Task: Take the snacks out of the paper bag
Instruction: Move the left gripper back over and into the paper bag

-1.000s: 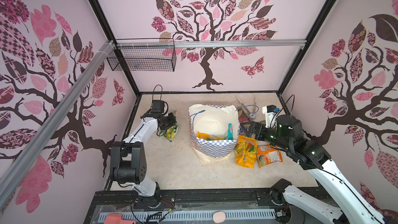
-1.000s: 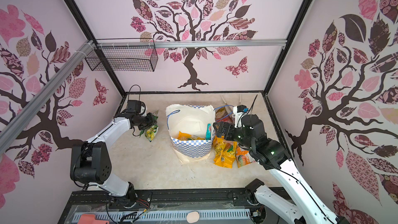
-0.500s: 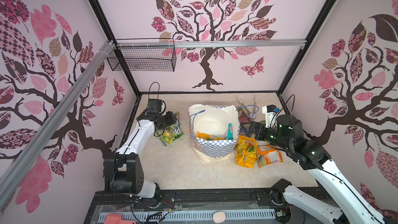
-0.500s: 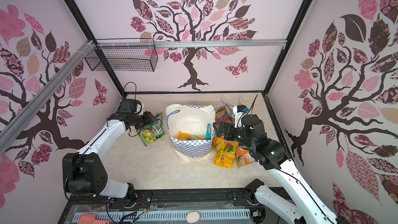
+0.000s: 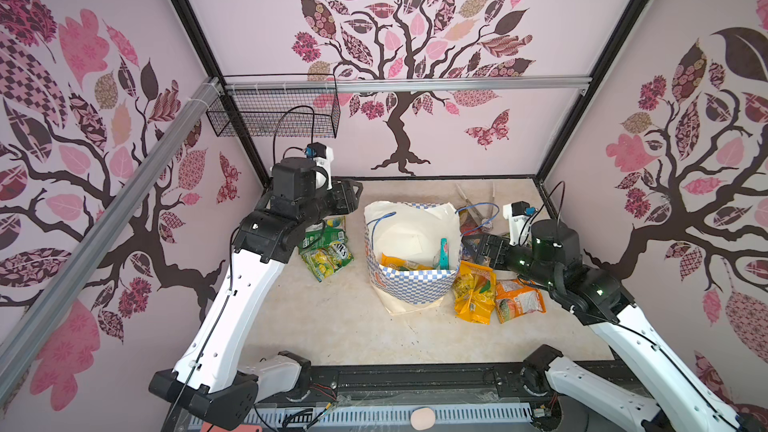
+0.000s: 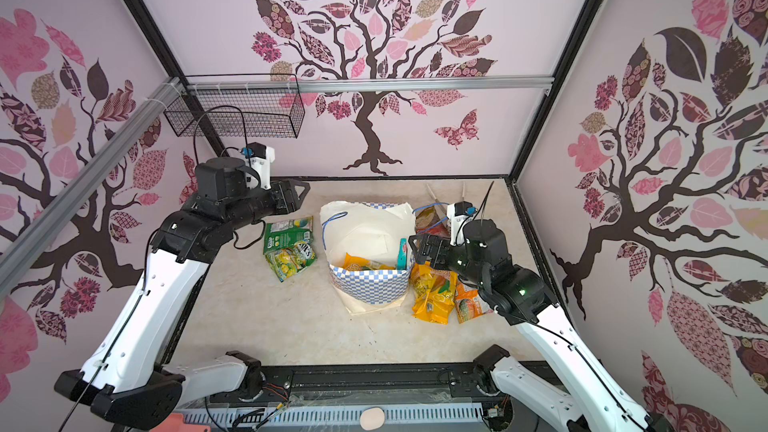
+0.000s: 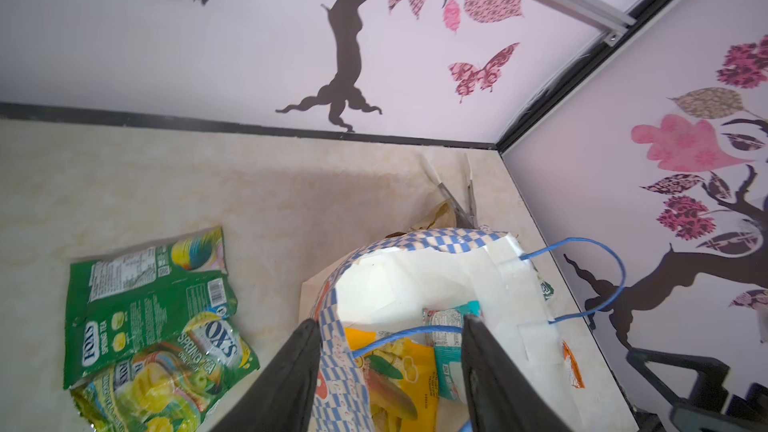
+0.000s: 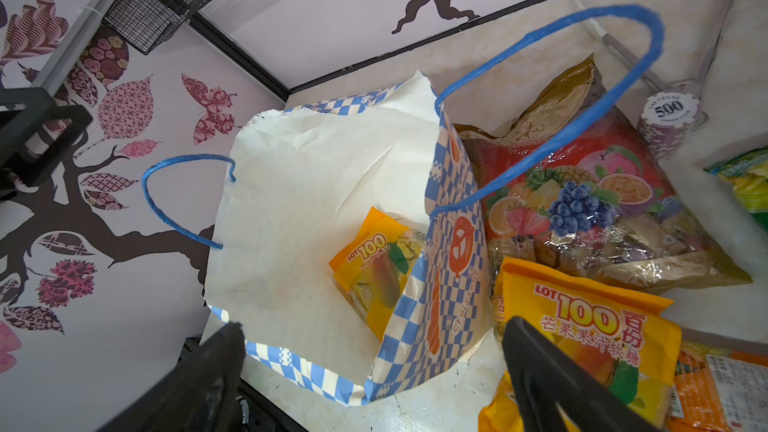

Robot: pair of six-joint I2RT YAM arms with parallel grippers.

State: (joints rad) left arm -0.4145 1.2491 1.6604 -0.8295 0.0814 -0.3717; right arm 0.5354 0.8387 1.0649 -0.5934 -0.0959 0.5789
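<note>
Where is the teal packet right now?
In both top views the teal packet stands inside the paper bag, against the bag's wall on the right arm's side, next to a yellow packet.

Wording on packets, chips and bag.
On the flat green packet [image 7: 145, 297], left of the paper bag [image 8: 324, 201]: "FOX'S SPRING TEA"; fine print and barcode too small to read. Same "FOX'S SPRING TEA" on the crumpled green-yellow packet [image 7: 166, 376] just nearer. "LOT 100" on the small yellow packet [image 8: 374, 268] inside the bag, and again on the large yellow packet [image 8: 590, 338] right of it, with "芒果果汁软糖" and "百份". On the stack of poker chips [image 8: 669, 118], far right: "LAS VEGAS 500 POKER CLUB". Gold lettering on the red fruit packet [image 8: 582, 184] and small print on the bag's checkered band illegible.
</note>
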